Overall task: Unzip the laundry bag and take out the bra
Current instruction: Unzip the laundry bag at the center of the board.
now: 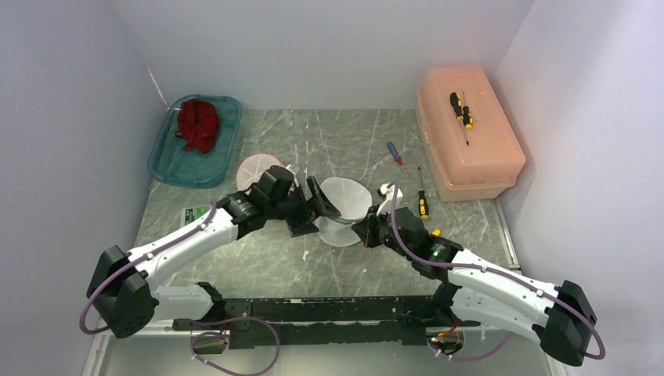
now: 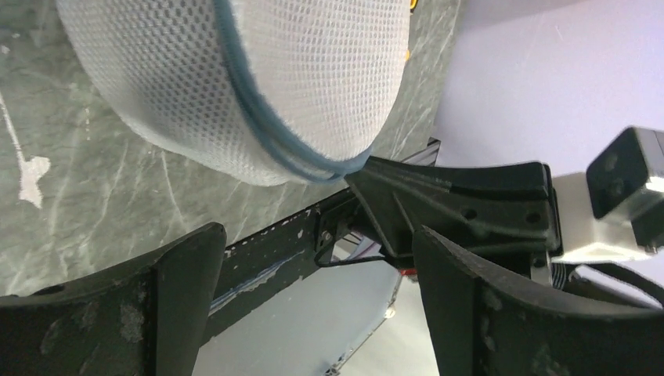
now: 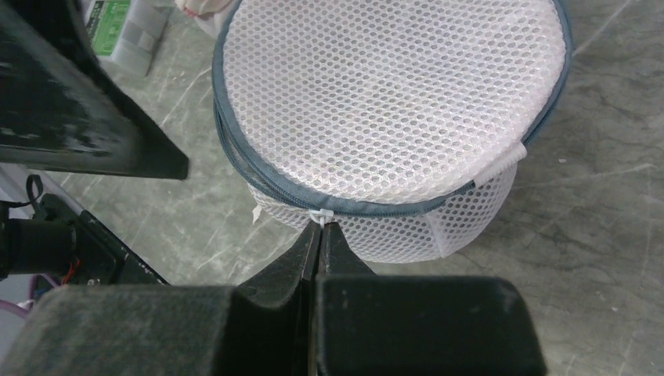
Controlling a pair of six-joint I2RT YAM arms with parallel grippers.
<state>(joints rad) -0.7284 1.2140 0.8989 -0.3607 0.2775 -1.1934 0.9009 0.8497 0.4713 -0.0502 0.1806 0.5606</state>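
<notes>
The laundry bag [image 1: 342, 205] is a round white mesh drum with a blue-grey zipper running round its rim, and it stands mid-table. In the right wrist view the laundry bag [image 3: 391, 94] fills the top, and my right gripper [image 3: 321, 229] is shut on its small white zipper pull [image 3: 319, 217] at the near rim. My right gripper [image 1: 362, 229] sits at the bag's right side. My left gripper [image 1: 312, 210] is at the bag's left side, open. In the left wrist view my left gripper [image 2: 317, 235] holds nothing, and the laundry bag [image 2: 258, 78] lies beyond its fingers. The bra is hidden.
A teal tray [image 1: 168, 160] at the back left holds a red cloth [image 1: 197, 124]. A pink-rimmed round thing [image 1: 258, 169] lies behind my left gripper. An orange toolbox [image 1: 467, 149] stands at the back right, two screwdrivers [image 1: 462, 110] on top. Two screwdrivers [image 1: 394, 152] [image 1: 422, 200] lie beside it.
</notes>
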